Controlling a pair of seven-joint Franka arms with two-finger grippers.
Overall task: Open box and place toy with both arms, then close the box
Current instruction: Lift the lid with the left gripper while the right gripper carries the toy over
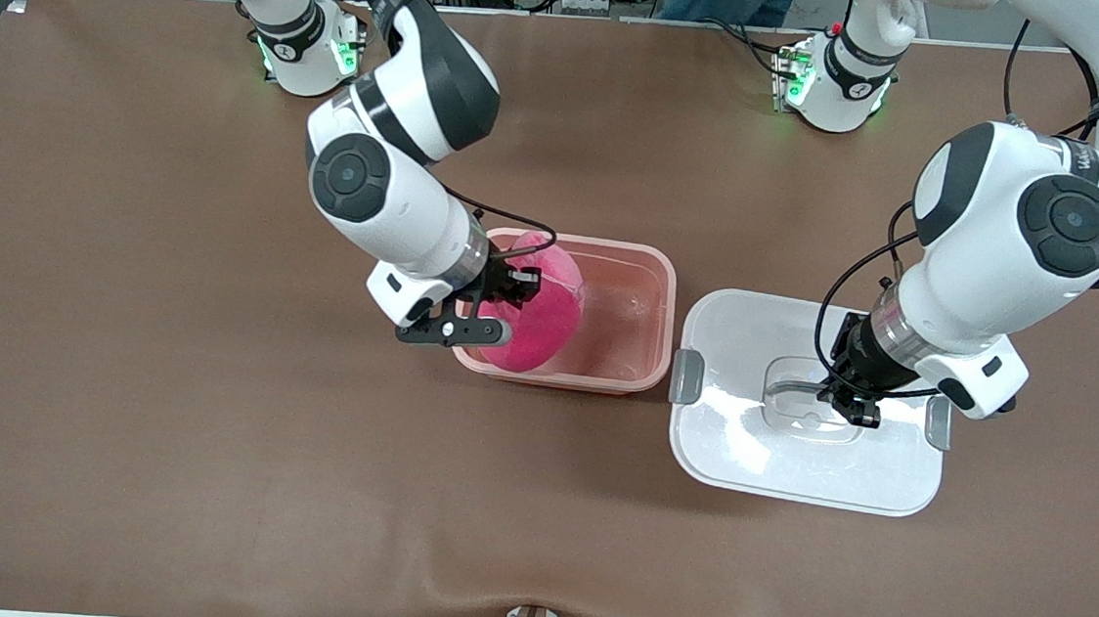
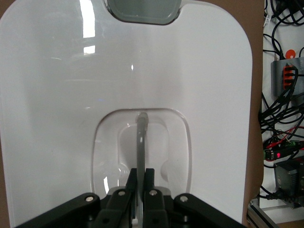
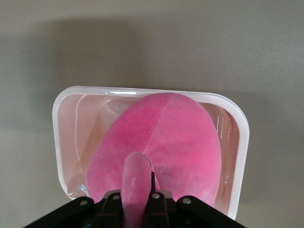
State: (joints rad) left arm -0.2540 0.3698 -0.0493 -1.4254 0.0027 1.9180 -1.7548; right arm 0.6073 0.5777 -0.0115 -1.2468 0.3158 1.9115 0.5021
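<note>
right gripper [image 1: 512, 288] clamps toy [image 1: 534, 312] over box [image 1: 643, 301] | left gripper [image 1: 846, 402] pinches lid [image 1: 773, 463] handle [image 2: 141, 142] | risk – ear snags, toy lifts out

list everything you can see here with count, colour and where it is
box: one, translucent pink-red, open, mid-table
toy: one, hot pink, partly inside the box at the right arm's end
lid: one, white, held up in the air beside the box, toward the left arm's end
clips: two, grey, one on each short edge of the lid
handle: one, grey, in the recess at the lid's centre
table: one, brown cover
right gripper: one, black, over the box, shut on the toy's ear
left gripper: one, black, at the lid's centre, shut on the handle
</note>
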